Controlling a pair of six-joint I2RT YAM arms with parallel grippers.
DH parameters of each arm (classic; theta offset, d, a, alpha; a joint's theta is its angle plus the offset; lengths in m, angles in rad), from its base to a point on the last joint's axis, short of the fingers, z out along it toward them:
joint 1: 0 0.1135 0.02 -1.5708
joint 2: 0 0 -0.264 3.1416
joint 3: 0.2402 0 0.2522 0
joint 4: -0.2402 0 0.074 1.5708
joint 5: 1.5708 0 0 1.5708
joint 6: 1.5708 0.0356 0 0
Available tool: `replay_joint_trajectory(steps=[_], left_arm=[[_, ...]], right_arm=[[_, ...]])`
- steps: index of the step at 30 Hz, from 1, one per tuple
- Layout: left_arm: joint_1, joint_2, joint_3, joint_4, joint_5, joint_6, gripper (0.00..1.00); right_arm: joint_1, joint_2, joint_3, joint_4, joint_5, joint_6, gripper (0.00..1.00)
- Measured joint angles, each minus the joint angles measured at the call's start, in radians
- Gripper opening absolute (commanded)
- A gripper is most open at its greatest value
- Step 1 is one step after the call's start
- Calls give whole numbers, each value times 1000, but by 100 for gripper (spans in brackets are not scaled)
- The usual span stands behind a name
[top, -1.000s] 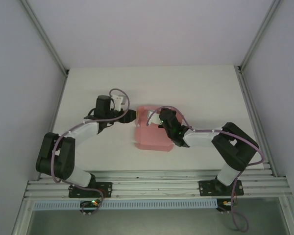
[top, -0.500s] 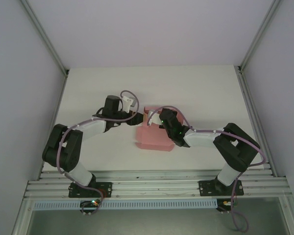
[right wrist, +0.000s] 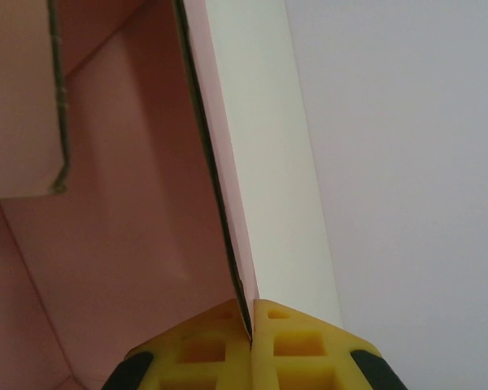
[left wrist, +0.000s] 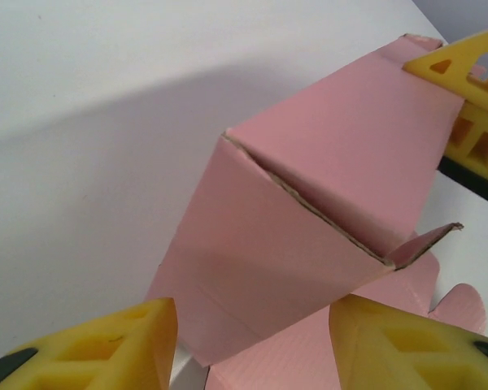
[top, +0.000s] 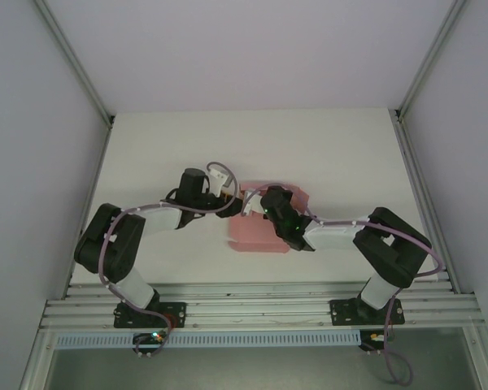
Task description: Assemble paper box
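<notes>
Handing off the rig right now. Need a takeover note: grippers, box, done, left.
Left gripper: jaws apart, straddling the raised fold of the paper box; contact unclear.
Right gripper: shut on the edge of a standing side panel.
Box sits mid-table, between the two grippers.
Done: some panels folded up off the sheet.
Left: end flaps lie open; fold and tuck them.

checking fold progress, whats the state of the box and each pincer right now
paper box, partly folded, walls raised, flaps not tucked in
left pincer, open, jaws apart at the box's near side
right pincer, shut on a thin upright wall of the paper box
</notes>
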Motion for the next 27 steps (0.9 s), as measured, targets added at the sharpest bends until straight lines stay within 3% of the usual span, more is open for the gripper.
replay_joint_trajectory(steps=[11, 24, 27], left_arm=[[-12, -21, -131, 110, -5, 0, 52], [-53, -29, -156, 225, -46, 5, 52], [-53, -29, -171, 240, -68, 13, 60]], right_arm=[[42, 0, -23, 11, 60, -7, 0], [80, -2, -60, 47, 121, -2, 0], [83, -2, -72, 65, 129, -2, 0]])
